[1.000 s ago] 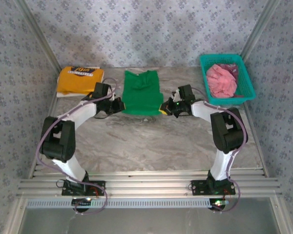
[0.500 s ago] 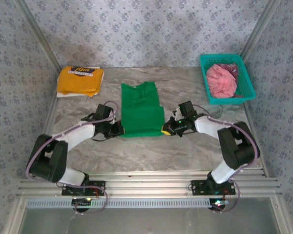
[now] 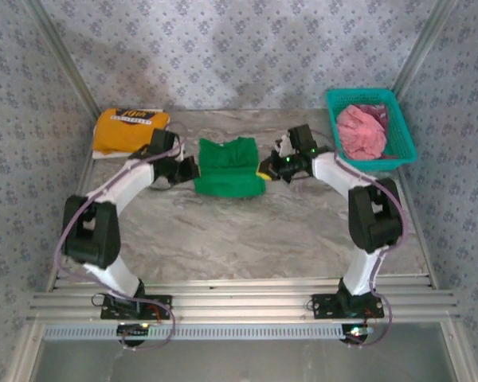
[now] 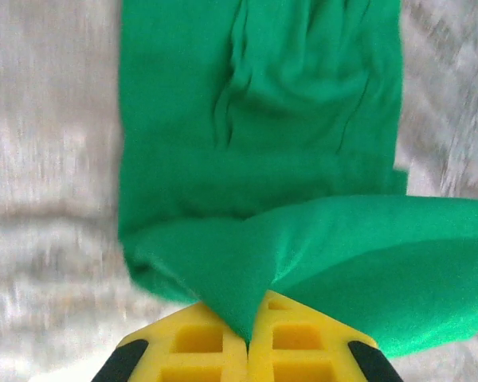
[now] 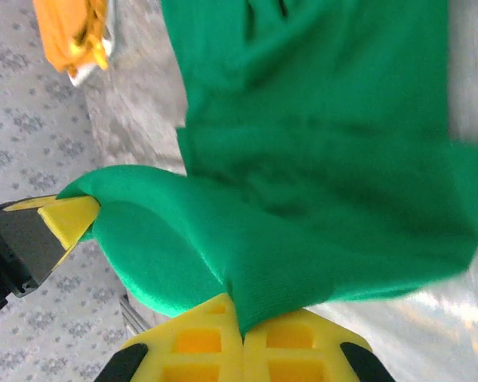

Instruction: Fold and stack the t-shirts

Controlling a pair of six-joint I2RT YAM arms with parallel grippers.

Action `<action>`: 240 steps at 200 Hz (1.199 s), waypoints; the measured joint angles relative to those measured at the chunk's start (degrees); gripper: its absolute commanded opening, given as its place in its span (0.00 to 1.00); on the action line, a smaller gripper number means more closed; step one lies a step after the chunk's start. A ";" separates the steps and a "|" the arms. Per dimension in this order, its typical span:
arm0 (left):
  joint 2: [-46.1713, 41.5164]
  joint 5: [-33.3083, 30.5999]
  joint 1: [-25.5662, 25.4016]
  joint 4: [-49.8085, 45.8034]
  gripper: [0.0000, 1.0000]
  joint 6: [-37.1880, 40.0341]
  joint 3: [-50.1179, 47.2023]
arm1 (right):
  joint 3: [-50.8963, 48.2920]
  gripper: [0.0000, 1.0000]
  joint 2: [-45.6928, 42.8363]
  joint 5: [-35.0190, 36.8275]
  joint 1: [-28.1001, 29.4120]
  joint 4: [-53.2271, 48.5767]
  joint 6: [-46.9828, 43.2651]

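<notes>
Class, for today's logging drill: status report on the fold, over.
Left gripper shut on green t-shirt, left hem corner. Right gripper shut on right corner. Hem raised over shirt body. Nothing in the way; yellow-orange t-shirt lies far left.

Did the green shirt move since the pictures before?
Yes. The near edge of the green shirt moved back toward the far wall, ending much closer to level with the teal basket.

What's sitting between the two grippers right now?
The green t-shirt, pinched at either side by the left gripper and the right gripper; the top view shows it.
</notes>
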 measured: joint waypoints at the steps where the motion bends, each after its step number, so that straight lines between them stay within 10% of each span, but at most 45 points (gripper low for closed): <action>1: 0.26 0.04 0.07 -0.04 0.00 0.09 0.37 | 0.35 0.00 0.26 -0.04 -0.04 -0.04 -0.07; 60: 21.57 2.45 2.60 -10.64 0.00 5.60 32.44 | 26.86 0.00 17.75 -1.77 -3.69 -6.19 -0.63; 68: 24.68 2.51 2.84 -12.50 0.18 6.32 37.13 | 30.60 0.00 20.31 -1.97 -4.22 -6.91 -0.35; 96: 35.34 1.97 3.34 -18.29 0.64 8.20 53.68 | 42.99 0.58 28.81 -2.40 -5.97 -8.31 2.16; 117: 43.69 -1.07 4.07 -24.11 0.66 8.20 68.30 | 53.44 0.91 35.71 -3.41 -7.32 -7.26 6.32; 152: 45.88 -6.75 5.53 -27.58 0.77 7.54 76.06 | 64.13 0.96 40.63 -4.90 -9.25 -5.75 10.36; 175: 37.90 -7.48 5.64 -24.13 0.78 7.87 63.87 | 58.49 0.81 35.34 -5.53 -9.55 -4.94 7.82; 199: 24.81 -4.35 4.68 -13.66 0.43 7.39 39.30 | 43.91 0.00 25.83 -5.75 -7.85 -3.63 4.66; 218: 20.83 -0.13 3.23 -7.26 0.20 5.68 28.81 | 42.18 0.00 25.00 -5.86 -4.74 -3.45 2.71; 240: 29.42 3.15 0.72 -8.26 0.05 7.15 39.10 | 46.10 0.00 29.38 -6.19 -0.98 -3.10 2.64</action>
